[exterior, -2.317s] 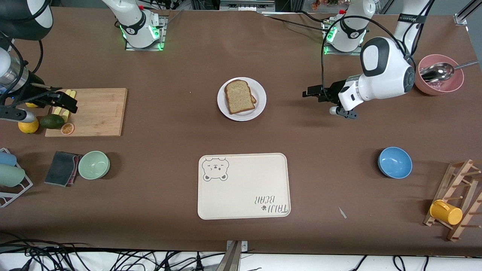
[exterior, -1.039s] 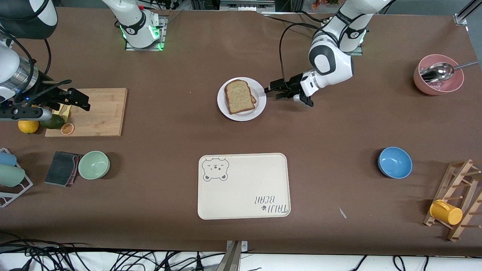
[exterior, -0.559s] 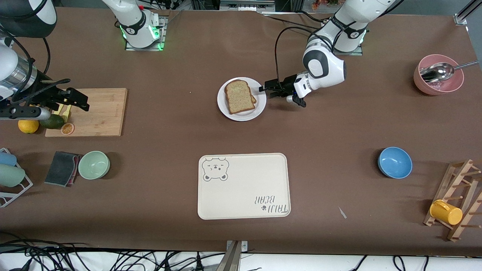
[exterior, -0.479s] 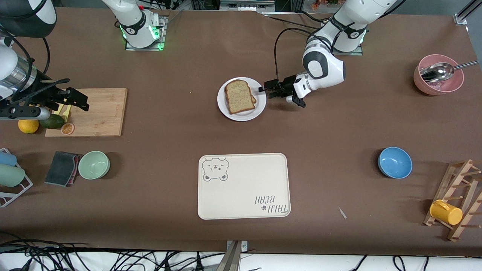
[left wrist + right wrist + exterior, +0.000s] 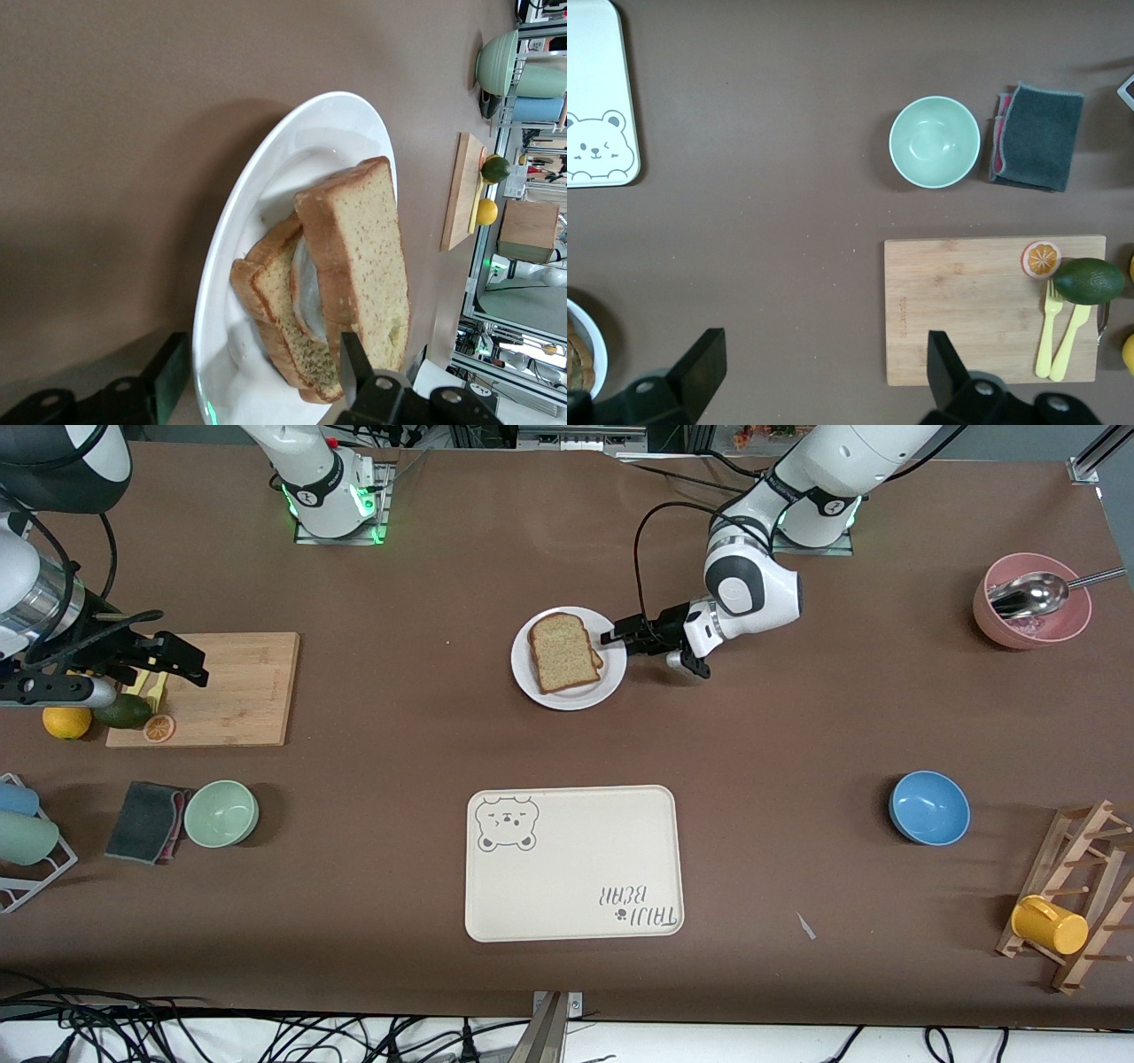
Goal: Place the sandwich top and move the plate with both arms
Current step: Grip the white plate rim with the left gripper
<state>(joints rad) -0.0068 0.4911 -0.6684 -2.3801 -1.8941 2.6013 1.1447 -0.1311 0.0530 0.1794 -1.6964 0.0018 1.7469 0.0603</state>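
Since the earlier frames the left end effector (image 5: 611, 638) has swung in from the pink bowl's (image 5: 1032, 625) end of the desk (image 5: 797, 717) and now sits at the plate's (image 5: 571, 691) rim toward the left arm's end. In the front view the plate lies mid-desk, farther from the camera than the cream tray (image 5: 574, 863), with bare brown desk all around it and open room between it and the tray. The sandwich top (image 5: 562, 652), light-brown and speckled with a darker crust, lies on the stack on the plate. The right end effector (image 5: 173, 660) hovers over the wooden cutting board (image 5: 230, 688), waiting, barely shifted.

The left wrist view shows the left end effector's fingers (image 5: 168, 376) apart, one on each side of the plate (image 5: 266, 195) rim, not closed on it. The sandwich top (image 5: 363, 257) rests on egg white and a lower slice (image 5: 266, 301), slid off-line from it.

The right wrist view shows the right end effector's (image 5: 819, 367) fingers (image 5: 704, 359) spread wide over the edge of the cutting board (image 5: 966, 310), which carries an avocado (image 5: 1090, 280), an orange slice (image 5: 1041, 258) and yellow forks (image 5: 1059, 332). A green bowl (image 5: 935, 142) and grey cloth (image 5: 1036, 137) lie nearby.
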